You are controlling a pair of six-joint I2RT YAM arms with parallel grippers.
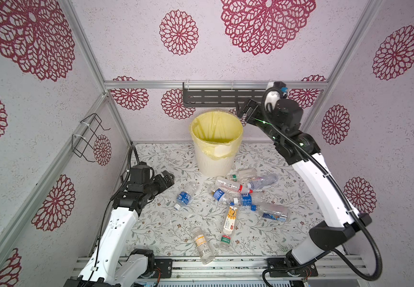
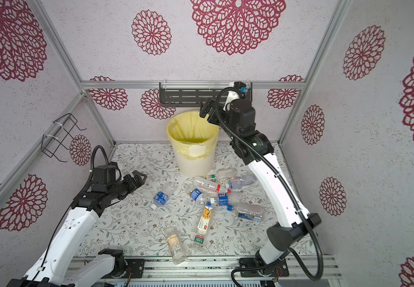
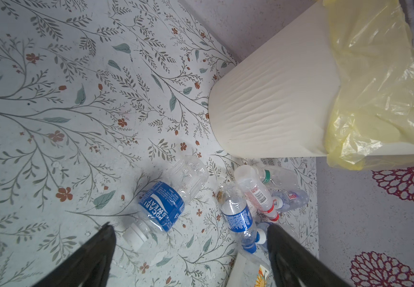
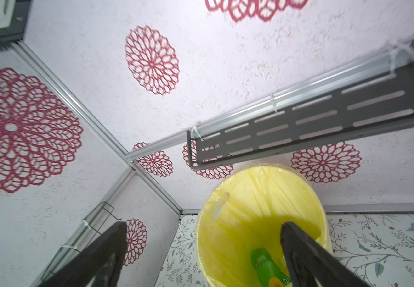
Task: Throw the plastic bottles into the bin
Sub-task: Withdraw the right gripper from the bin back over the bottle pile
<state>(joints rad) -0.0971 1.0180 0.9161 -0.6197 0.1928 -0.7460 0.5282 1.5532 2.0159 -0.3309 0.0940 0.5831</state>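
Observation:
The bin [image 1: 213,161] [image 2: 193,161] stands at the back middle of the floral table, lined with a yellow bag. My right gripper [image 1: 244,110] [image 2: 207,110] hangs open over its right rim; the right wrist view shows a green bottle [image 4: 266,267] lying inside the bin [image 4: 248,196], free of the gripper [image 4: 204,225]. My left gripper [image 1: 167,179] [image 2: 140,177] [image 3: 189,227] is open and empty, just left of a blue-labelled bottle [image 1: 184,196] [image 2: 161,197] [image 3: 162,205]. Several more plastic bottles [image 1: 245,191] [image 2: 222,192] lie heaped in front of the bin [image 3: 275,99].
A sunflower-labelled bottle [image 1: 230,218] and two small bottles [image 1: 202,244] lie toward the front rail [image 1: 225,268]. A grey slotted shelf [image 1: 220,97] hangs on the back wall above the bin. A wire rack [image 1: 89,136] hangs on the left wall.

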